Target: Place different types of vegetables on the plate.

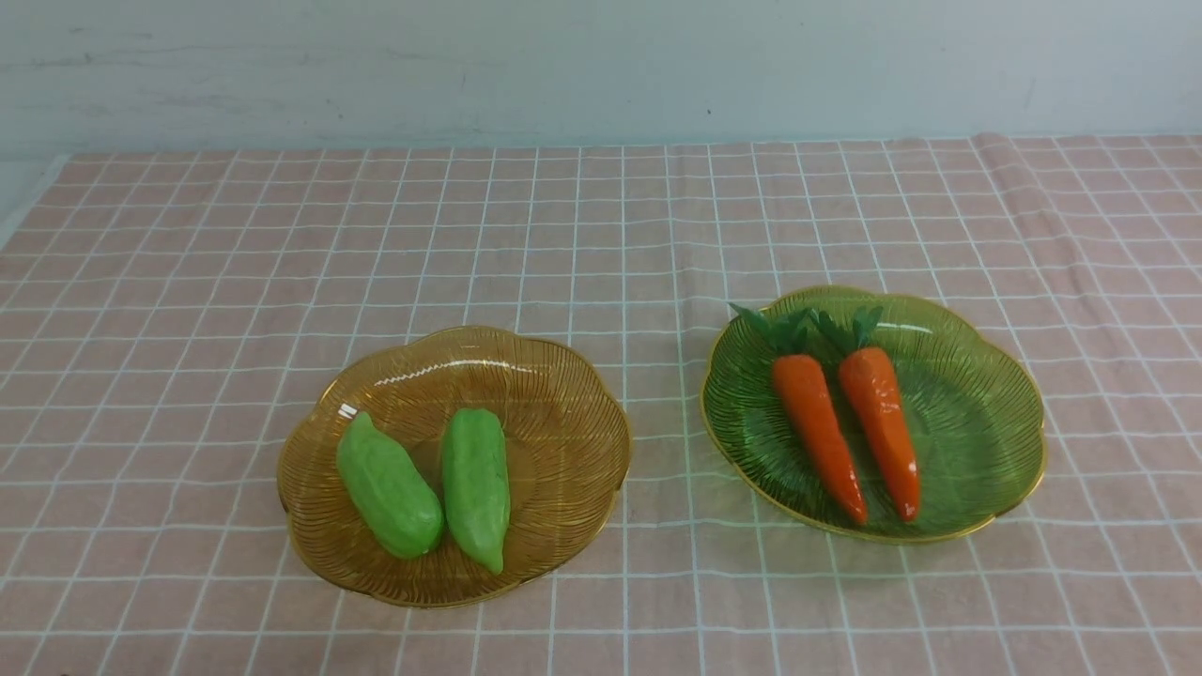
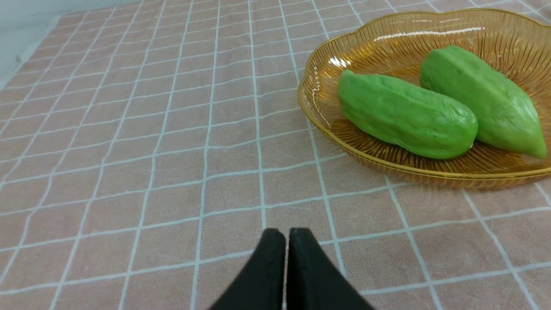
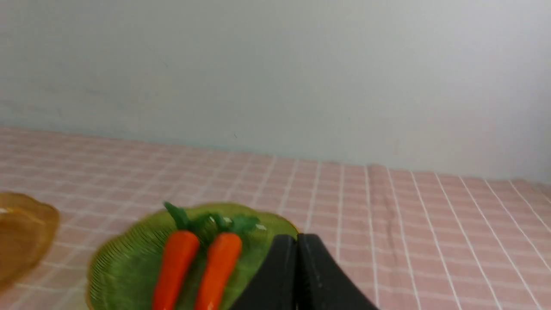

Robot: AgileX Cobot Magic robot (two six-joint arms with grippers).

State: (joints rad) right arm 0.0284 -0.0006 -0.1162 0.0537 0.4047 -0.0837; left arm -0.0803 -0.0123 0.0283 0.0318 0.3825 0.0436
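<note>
Two light-green gourds lie side by side in the amber plate (image 1: 563,394): the left gourd (image 1: 388,488) and the right gourd (image 1: 476,486). Two orange carrots with green tops lie in the green plate (image 1: 986,413): the left carrot (image 1: 817,432) and the right carrot (image 1: 883,427). Neither gripper shows in the front view. In the left wrist view my left gripper (image 2: 286,234) is shut and empty above the cloth, short of the amber plate (image 2: 327,116) and its gourds (image 2: 404,114). In the right wrist view my right gripper (image 3: 297,239) is shut and empty, beside the green plate (image 3: 116,267) and its carrots (image 3: 176,262).
A pink checked cloth (image 1: 601,235) covers the table up to a pale wall (image 1: 601,66) at the back. A fold runs through the cloth at the far right (image 1: 1014,178). The amber plate's edge shows in the right wrist view (image 3: 26,228).
</note>
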